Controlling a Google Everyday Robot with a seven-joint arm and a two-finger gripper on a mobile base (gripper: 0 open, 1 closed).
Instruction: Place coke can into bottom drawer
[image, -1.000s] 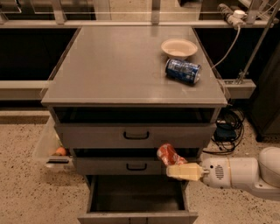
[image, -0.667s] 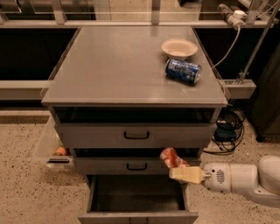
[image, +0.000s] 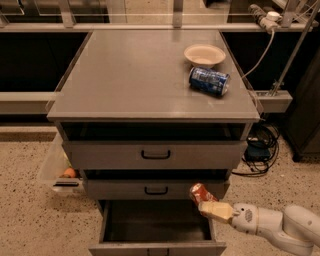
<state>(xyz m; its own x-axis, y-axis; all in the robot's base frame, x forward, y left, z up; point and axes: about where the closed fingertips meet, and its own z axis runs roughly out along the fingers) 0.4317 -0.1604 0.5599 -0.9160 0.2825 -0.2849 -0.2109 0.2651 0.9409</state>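
**Q:** Where did we find the gripper (image: 205, 204), and what was its state?

**A:** We found it low at the right of the cabinet, level with the back right part of the bottom drawer (image: 150, 247). Its cream fingers (image: 217, 211) were clenched on the coke can (image: 198, 191).

**Q:** Where was the can?

**A:** It sat tilted at the gripper's tip, just up and left of the fingers. It was in front of the middle drawer (image: 125, 190) and above the bottom drawer's right edge.

**Q:** What was the drawer's state?

**A:** It stood pulled open, below and left of the gripper, with its dark interior exposed.

**Q:** Did we read any label?

**A:** No. The coke can showed white marks on red, but we could read no letters. Far above the gripper, a blue can (image: 209, 81) lay on its side on the cabinet top (image: 140, 75), its print also illegible. A pale bowl (image: 204, 54) stood just beyond it.
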